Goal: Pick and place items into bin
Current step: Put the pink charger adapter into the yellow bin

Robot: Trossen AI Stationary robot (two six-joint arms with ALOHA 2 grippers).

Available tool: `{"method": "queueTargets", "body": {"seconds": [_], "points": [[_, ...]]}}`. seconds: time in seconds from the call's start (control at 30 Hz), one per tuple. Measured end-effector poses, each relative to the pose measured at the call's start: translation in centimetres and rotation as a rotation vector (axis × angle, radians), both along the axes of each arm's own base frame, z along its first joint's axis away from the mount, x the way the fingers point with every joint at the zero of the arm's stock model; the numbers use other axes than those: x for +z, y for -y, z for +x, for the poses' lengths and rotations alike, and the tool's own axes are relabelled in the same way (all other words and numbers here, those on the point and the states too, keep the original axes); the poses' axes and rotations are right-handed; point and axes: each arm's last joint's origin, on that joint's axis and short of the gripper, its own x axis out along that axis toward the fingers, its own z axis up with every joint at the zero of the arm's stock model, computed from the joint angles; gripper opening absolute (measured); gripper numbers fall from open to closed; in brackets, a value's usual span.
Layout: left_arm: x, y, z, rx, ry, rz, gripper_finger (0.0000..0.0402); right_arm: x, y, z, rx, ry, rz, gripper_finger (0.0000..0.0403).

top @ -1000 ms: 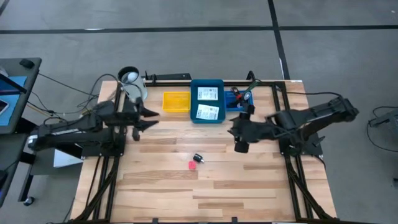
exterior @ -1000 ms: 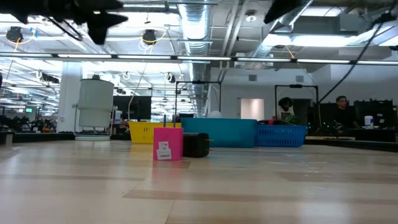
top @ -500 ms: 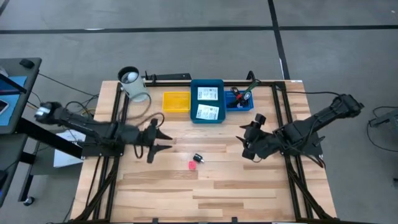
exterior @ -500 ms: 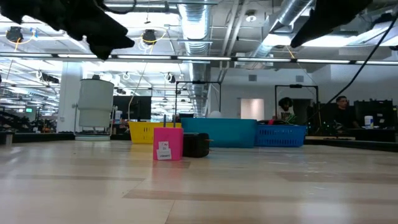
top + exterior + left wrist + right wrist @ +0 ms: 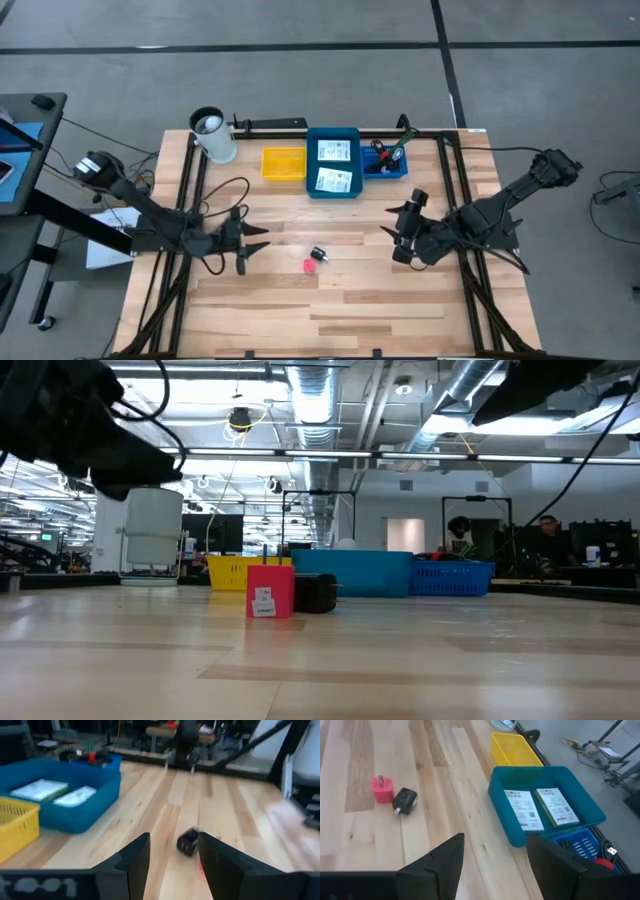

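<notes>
A tiny pink cube (image 5: 309, 265) and a small black piece (image 5: 319, 254) stand side by side on the wood at mid-table; they also show in the right wrist view as cube (image 5: 382, 789) and piece (image 5: 405, 800). Two white printed cards (image 5: 333, 165) lie flat in the teal bin (image 5: 352, 135). Black cables sit in a small blue basket. My left gripper (image 5: 257, 242) hovers open to the left of the two pieces, with the black piece (image 5: 188, 841) just ahead of its fingers. My right gripper (image 5: 397, 230) hovers open to their right.
A yellow basket (image 5: 283, 162) stands left of the teal bin, and a white cylinder (image 5: 213, 136) stands at the far left corner. The blue basket (image 5: 399, 172) adjoins the bin's right side. Bare wood stretches along the near half of the table (image 5: 350, 310). People sit in the room behind (image 5: 458, 535).
My left gripper has swung from beside the white cylinder toward the near edge and the table's middle, dropping lower, and now points at the two small pieces. My right gripper has drawn back a little toward the near right. The objects have stayed put.
</notes>
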Motion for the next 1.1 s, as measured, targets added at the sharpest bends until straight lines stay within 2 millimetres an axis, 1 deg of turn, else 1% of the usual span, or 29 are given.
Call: {"method": "queueTargets", "body": {"seconds": [0.23,0.33,0.6,0.8,0.87,0.97,1.1], "points": [[-2.2,1.0,1.5,0.003,0.009,-0.019,0.0155,-0.1,-0.6,-0.2,0.009,0.011,0.025,0.0208],[-3.4,1.5,2.2,-0.011,0.015,-0.027,0.0155,-0.1,-0.9,-0.4,0.013,0.019,0.041,0.0208],[-7.0,3.5,5.2,-0.062,0.013,-0.019,0.0155,0.1,-2.2,-1.0,0.079,0.038,0.063,0.0209],[-9.4,4.7,6.7,-0.137,-0.010,-0.046,0.0155,0.1,-3.3,-1.6,0.119,0.053,0.096,0.0209],[-10.0,5.0,7.2,-0.165,-0.022,-0.057,0.0155,0.1,-3.6,-1.8,0.128,0.058,0.110,0.0209],[-10.2,5.6,7.9,-0.204,-0.017,-0.060,0.0155,0.1,-4.1,-2.1,0.146,0.062,0.123,0.0209],[-10.5,5.5,8.7,-0.221,-0.024,-0.044,0.0155,0.1,-4.5,-2.5,0.154,0.069,0.147,0.0209]]}}
